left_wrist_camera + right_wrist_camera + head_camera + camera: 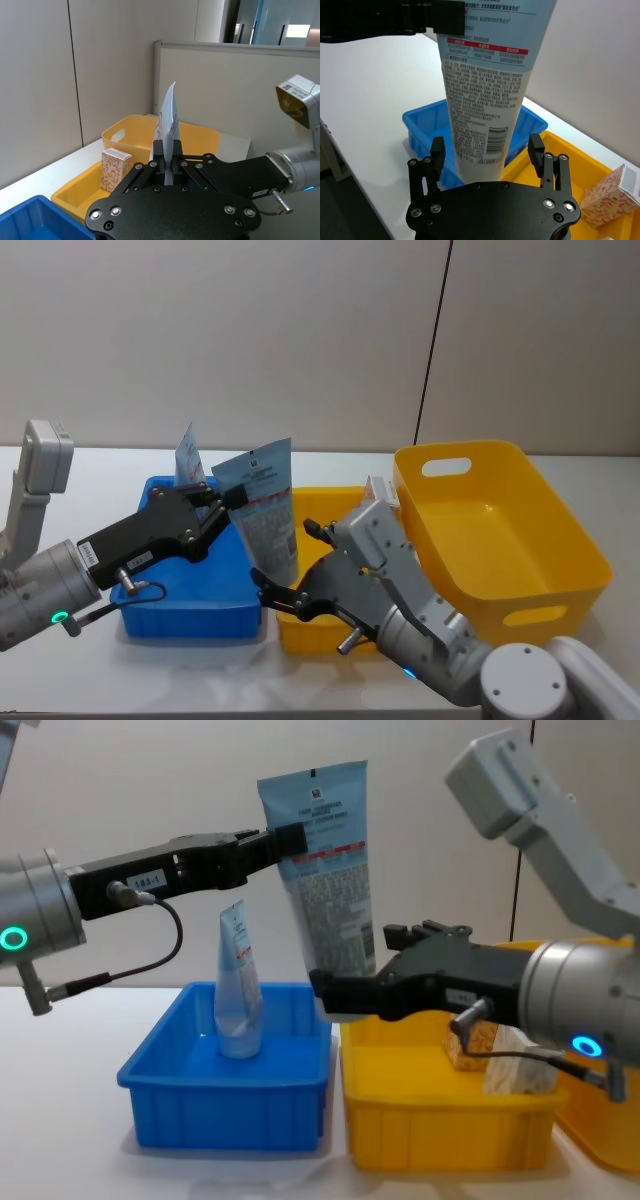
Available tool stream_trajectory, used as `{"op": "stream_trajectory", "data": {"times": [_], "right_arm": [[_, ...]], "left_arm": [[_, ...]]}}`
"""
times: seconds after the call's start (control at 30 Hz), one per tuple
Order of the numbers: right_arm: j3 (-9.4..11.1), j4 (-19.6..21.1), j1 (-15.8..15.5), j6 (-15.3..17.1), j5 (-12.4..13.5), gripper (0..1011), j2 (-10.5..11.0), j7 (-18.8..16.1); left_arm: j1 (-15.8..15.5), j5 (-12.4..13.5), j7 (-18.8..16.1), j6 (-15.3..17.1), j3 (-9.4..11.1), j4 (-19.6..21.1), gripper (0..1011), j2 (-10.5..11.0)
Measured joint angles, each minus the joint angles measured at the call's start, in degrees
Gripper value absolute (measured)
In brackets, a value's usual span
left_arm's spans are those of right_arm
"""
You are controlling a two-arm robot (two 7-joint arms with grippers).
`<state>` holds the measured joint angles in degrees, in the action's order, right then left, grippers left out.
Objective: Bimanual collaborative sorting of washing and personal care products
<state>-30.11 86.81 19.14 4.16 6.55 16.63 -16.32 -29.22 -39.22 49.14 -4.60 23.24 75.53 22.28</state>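
Rounded grey arms [45, 585] at lower left and lower right carry glowing rings; black left gripper [293, 839] and right gripper [486, 145], silver screws, thin black cables [172, 948]

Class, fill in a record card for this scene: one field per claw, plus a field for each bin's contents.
left claw: shut on the large tube near its crimped top end, held in the air
right claw: open, fingers either side of the tube's lower end, not touching
blue bin: one small tube standing inside
small yellow bin: orange-patterned carton inside
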Motion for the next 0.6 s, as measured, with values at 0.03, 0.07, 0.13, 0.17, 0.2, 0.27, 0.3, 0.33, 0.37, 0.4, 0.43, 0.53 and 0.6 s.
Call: {"op": "stream_trajectory", "data": {"times": [0.03, 0.07, 0.13, 0.17, 0.2, 0.27, 0.3, 0.33, 0.37, 0.4, 0.43, 0.53, 0.6], "right_arm": [[-0.1, -0.3, 0.2, -0.1, -0.1, 1002, -0.3, 0.1], [-0.2, -0.7, 0.3, -0.2, -0.3, 1002, -0.5, 0.3], [-0.4, -1.9, 0.9, -0.4, -0.7, 1002, -1.5, 0.5], [-0.5, -2.2, 1.1, -0.6, -0.8, 1002, -1.7, 0.6], [-0.7, -3.0, 1.5, -0.9, -1.1, 1002, -2.3, 0.7], [-0.9, -3.8, 1.9, -1.1, -1.3, 1002, -2.9, 0.8], [-0.9, -4.2, 2.1, -1.3, -1.4, 1002, -3.2, 0.8], [-1.1, -4.9, 2.6, -1.6, -1.5, 1002, -3.7, 0.8], [-1.2, -5.4, 2.8, -1.7, -1.7, 1002, -4.0, 0.8], [-1.2, -5.7, 3.0, -1.8, -1.7, 1002, -4.3, 0.8], [-1.3, -6.3, 3.3, -2.0, -1.9, 1002, -4.7, 0.8], [-1.5, -7.3, 3.9, -2.4, -2.1, 960, -5.4, 0.8], [-1.6, -7.7, 4.1, -2.5, -2.2, 938, -5.7, 0.8]], "left_arm": [[0.0, 0.0, 0.0, 0.0, 0.0, 0.0, 65, 0.0], [0.0, 0.0, 0.0, 0.0, 0.0, 0.0, 65, 0.0], [0.0, 0.0, 0.0, 0.0, 0.0, 0.0, 65, 0.0], [0.0, 0.0, 0.0, 0.0, 0.0, 0.0, 65, 0.0], [0.0, 0.0, 0.0, 0.0, 0.0, 0.0, 65, 0.0], [0.0, 0.0, 0.0, 0.0, 0.0, 0.0, 65, 0.0], [0.0, 0.0, 0.0, 0.0, 0.0, 0.0, 65, 0.0], [0.0, 0.0, 0.0, 0.0, 0.0, 0.0, 65, 0.0], [0.0, 0.0, 0.0, 0.0, 0.0, 0.0, 65, 0.0], [0.0, 0.0, 0.0, 0.0, 0.0, 0.0, 65, 0.0], [0.0, 0.0, 0.0, 0.0, 0.0, 0.0, 65, 0.0], [0.0, 0.0, 0.0, 0.0, 0.0, 0.0, 65, 0.0], [0.0, 0.0, 0.0, 0.0, 0.0, 0.0, 65, 0.0]]}}
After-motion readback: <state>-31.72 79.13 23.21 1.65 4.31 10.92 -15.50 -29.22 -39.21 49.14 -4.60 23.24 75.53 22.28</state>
